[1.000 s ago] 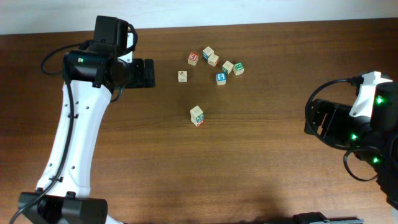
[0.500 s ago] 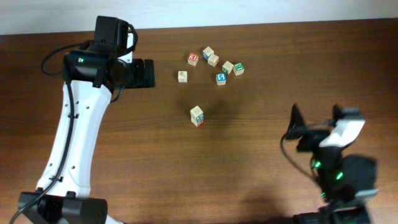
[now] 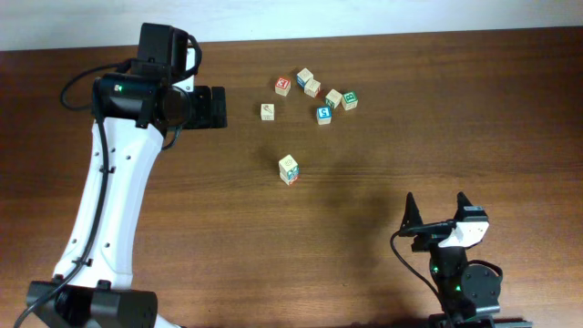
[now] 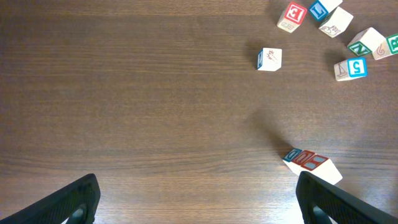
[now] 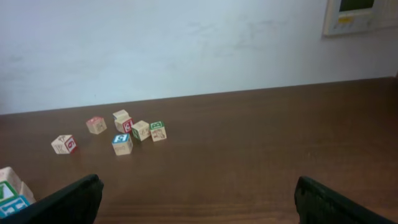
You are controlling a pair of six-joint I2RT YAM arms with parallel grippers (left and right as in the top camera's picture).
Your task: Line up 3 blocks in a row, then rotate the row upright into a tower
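Several small wooden blocks lie at the back of the table: a red-faced one (image 3: 282, 86) (image 4: 292, 15), a blue-faced one (image 3: 323, 115) (image 4: 351, 68) and a pale cream one (image 3: 267, 111) (image 4: 269, 59). A stack of cubes stands alone nearer the middle, with blue and red side faces. My left gripper (image 3: 219, 107) (image 4: 202, 208) hovers open to the left of the cluster, with nothing between its fingers. My right gripper (image 3: 435, 208) (image 5: 199, 208) is open and empty, low at the front right, facing the blocks from a distance.
Two green-lettered cubes (image 3: 350, 100) (image 3: 333, 97) and two more cubes (image 3: 304, 77) (image 3: 312, 87) sit in the same cluster. Behind the brown wooden table (image 3: 383, 155) runs a white wall (image 5: 186, 43).
My right arm swung from the right edge of the table down to the front right, and its gripper now points toward the blocks. The left arm and the blocks have not moved.
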